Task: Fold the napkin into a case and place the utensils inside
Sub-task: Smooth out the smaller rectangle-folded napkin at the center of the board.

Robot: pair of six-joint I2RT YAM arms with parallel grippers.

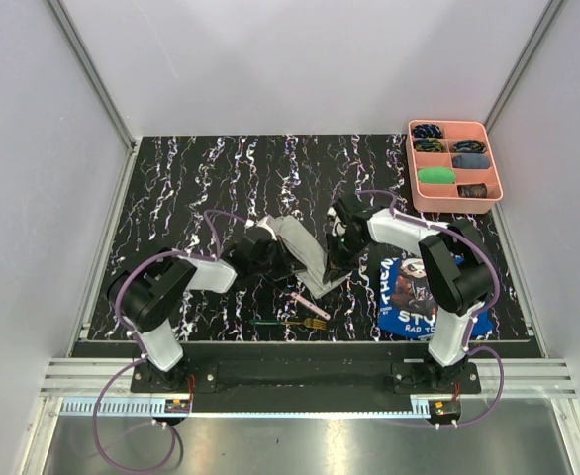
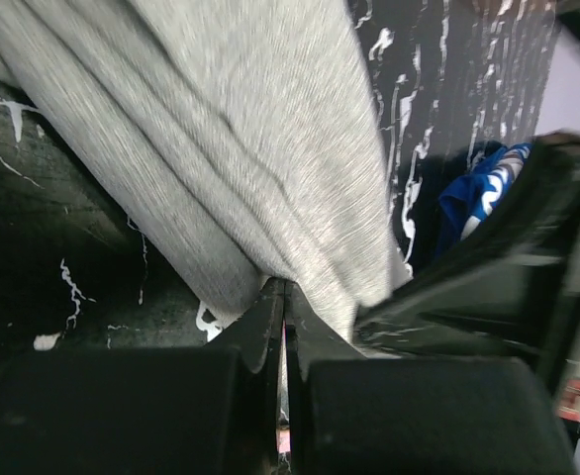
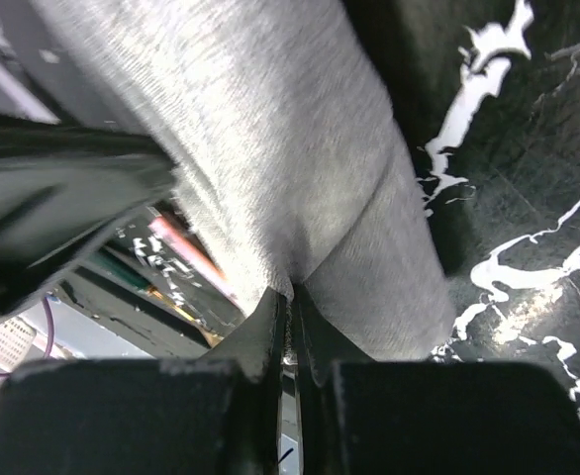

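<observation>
Black marbled table [image 1: 191, 178]; napkin [image 1: 305, 252] lies mid-table as a long layered strip. L gripper [image 2: 283, 289] & R gripper [image 3: 290, 295] each clamped on its edge, so prob. mid-fold. Next move needs an even carry-over. Knife [image 1: 304, 301] & fork [image 1: 292, 323] wait just beside it.

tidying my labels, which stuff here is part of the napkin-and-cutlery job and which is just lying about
Job: napkin, pinched by left claw and right claw; pink-handled knife; green-handled fork.
Lying about: blue printed cloth; pink tray.
</observation>
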